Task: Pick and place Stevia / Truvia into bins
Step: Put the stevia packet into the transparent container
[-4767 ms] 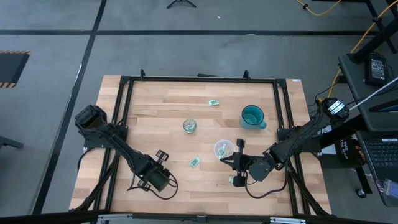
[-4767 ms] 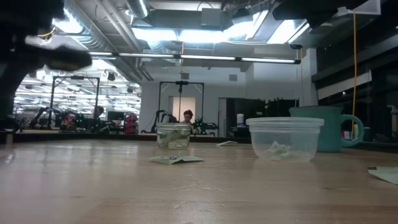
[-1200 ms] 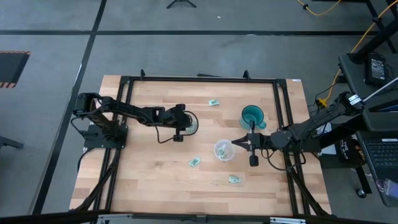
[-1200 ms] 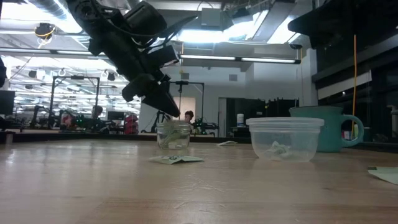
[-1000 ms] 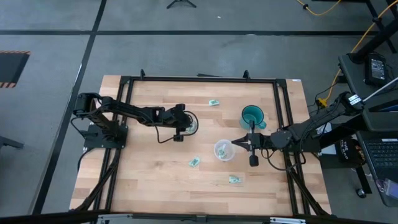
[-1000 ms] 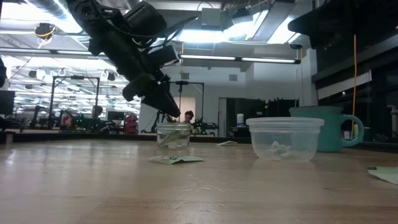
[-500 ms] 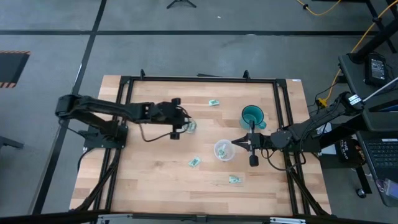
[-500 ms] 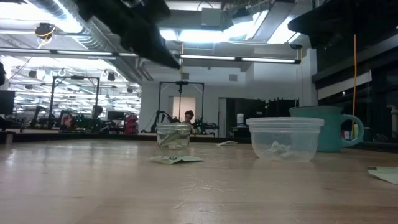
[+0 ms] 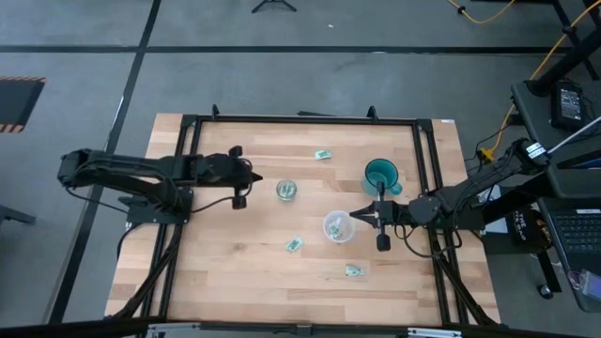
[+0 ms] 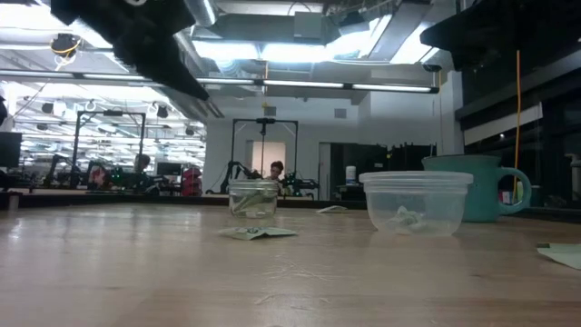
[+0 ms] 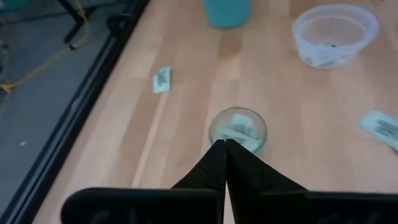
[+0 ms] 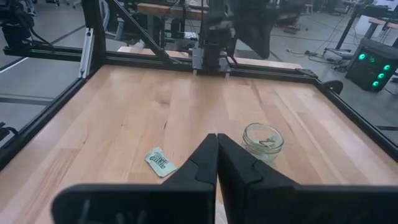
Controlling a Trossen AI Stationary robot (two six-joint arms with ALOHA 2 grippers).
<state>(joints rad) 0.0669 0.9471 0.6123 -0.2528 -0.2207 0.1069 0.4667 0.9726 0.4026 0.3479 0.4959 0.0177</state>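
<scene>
Nearest the front edge we see one loose packet point(image 9: 353, 270), then another point(image 9: 294, 244) in front of the jar, left of the plastic cup. The right gripper point(image 9: 356, 215) hangs just beside the plastic cup point(image 9: 337, 226), fingers pressed together, nothing in them. The left gripper point(image 9: 255, 176) sits beside the glass jar point(image 9: 286, 191), off its left side, jaws also pinched tight and empty. Farthest back lies a third packet point(image 9: 323, 154), near a teal mug point(image 9: 380, 175).

Risk, as we judge it: flat packets on wood may slip out of a pinch, and a low approach could knock the cup or the jar.

Count: three loose packets on the table point(image 9: 235, 272), some more already in both bins, two bins, one mug, two grippers.
</scene>
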